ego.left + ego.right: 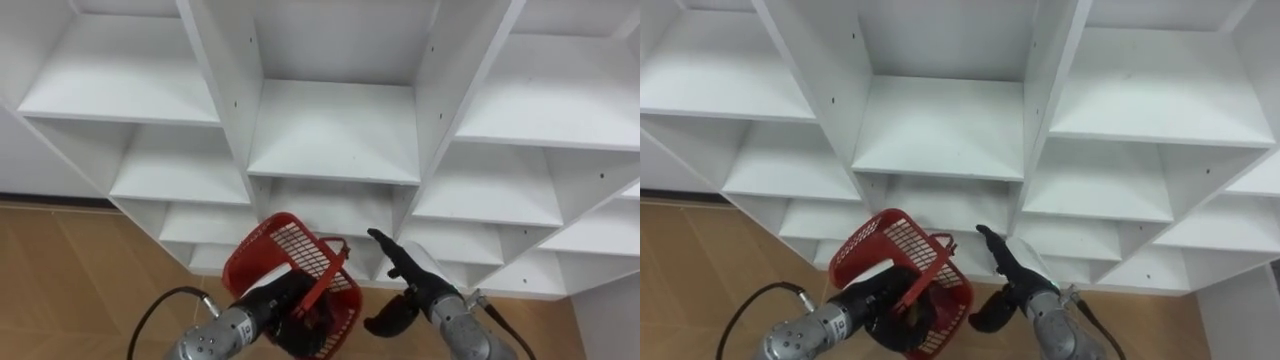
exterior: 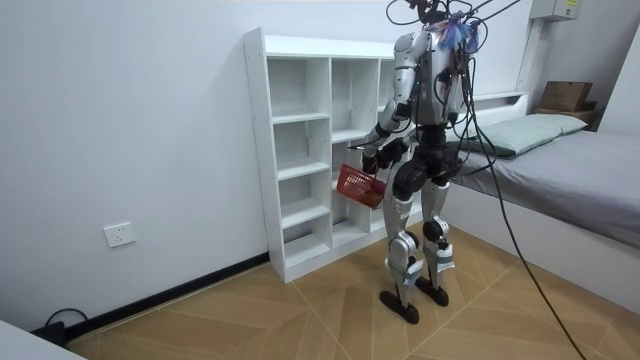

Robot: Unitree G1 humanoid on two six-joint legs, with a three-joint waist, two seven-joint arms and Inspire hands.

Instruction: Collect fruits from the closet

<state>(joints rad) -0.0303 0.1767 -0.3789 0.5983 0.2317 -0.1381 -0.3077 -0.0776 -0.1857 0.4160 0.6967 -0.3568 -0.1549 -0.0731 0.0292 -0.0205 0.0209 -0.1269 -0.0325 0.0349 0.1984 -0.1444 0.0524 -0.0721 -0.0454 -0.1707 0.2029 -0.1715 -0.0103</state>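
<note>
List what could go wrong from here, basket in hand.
The red basket hangs tilted from the left hand; fruit dropped in might roll out. The shelves in view are bare, so a reach may find nothing. The right hand, open, sits close to the basket and could knock it.

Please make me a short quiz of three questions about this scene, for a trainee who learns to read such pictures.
1. Which hand holds the red basket? A: left hand. B: right hand.
2. True or false: the right hand grips the basket's rim.
3. Fill in: behind the basket stands a white ___.
Key: 1 A. 2 False: the right hand is open, beside the basket. 3 shelf unit.
</note>
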